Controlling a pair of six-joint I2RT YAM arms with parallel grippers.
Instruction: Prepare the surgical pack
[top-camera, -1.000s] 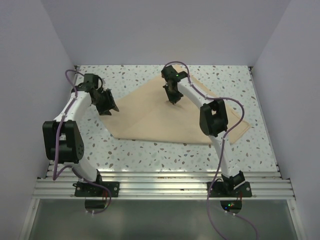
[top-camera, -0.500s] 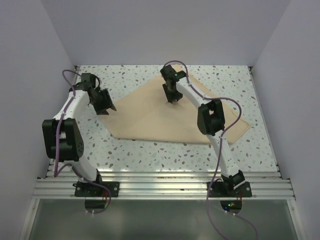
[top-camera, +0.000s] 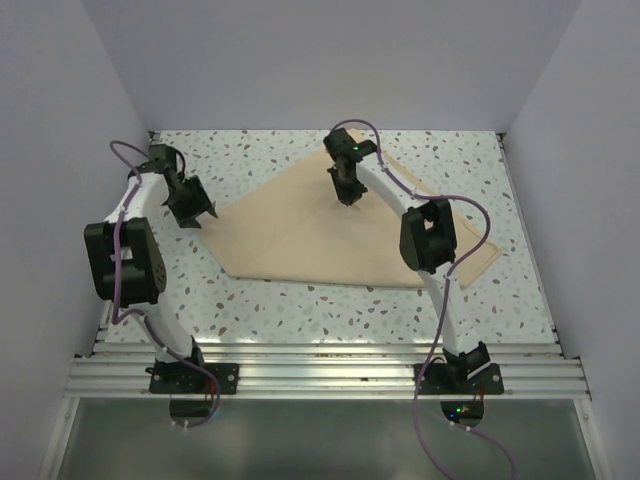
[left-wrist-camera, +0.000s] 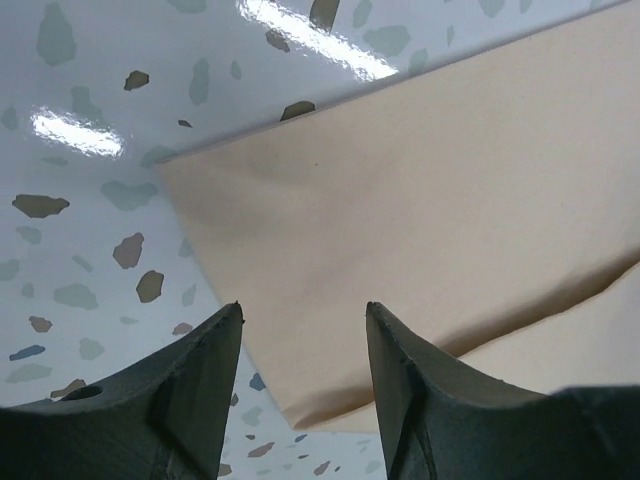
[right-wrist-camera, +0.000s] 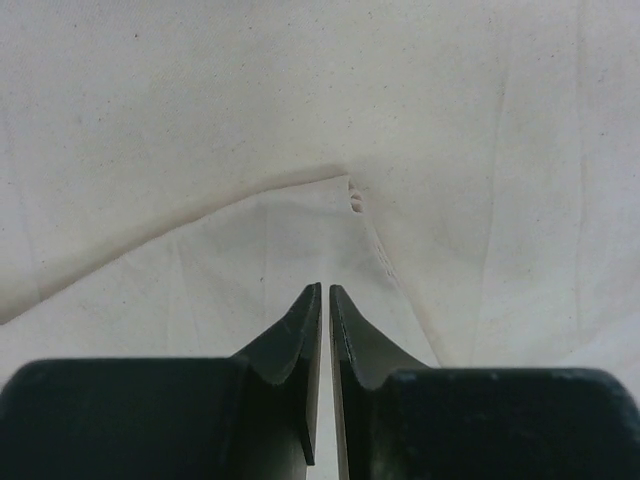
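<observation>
**A:** Starting at the left of the overhead view, what are we seeing?

**B:** We are seeing the left gripper (top-camera: 200, 212) hanging just over the left corner of the tan cloth (top-camera: 320, 235), which is lying flat on the speckled table (top-camera: 300, 300). In the left wrist view, the left gripper (left-wrist-camera: 303, 315) is holding its two dark fingers (left-wrist-camera: 190, 400) well apart with nothing between them, so we are reading that claw as open. The tan cloth (left-wrist-camera: 430, 200) is lying with one corner just ahead of the tips, on the speckled table (left-wrist-camera: 90, 200).

**A:** Is the cloth holding anything?

**B:** We are finding only cloth on cloth: an upper layer is casting a shadow line across a lower one. We cannot tell whether anything is lying inside the fold.

**A:** And moving right?

**B:** We are placing the cloth across the middle of the table, its right corner reaching toward the right side. The right arm is stretching over it, and the right gripper (top-camera: 345, 197) is pointing down at the far middle part. In the right wrist view, the right gripper (right-wrist-camera: 325, 290) is keeping only a thin slit between its fingers, with nothing showing in it, so we are reading that claw as closed. Just ahead of the tips a folded corner (right-wrist-camera: 340, 190) is lying on the tan cloth (right-wrist-camera: 200, 110).
</observation>
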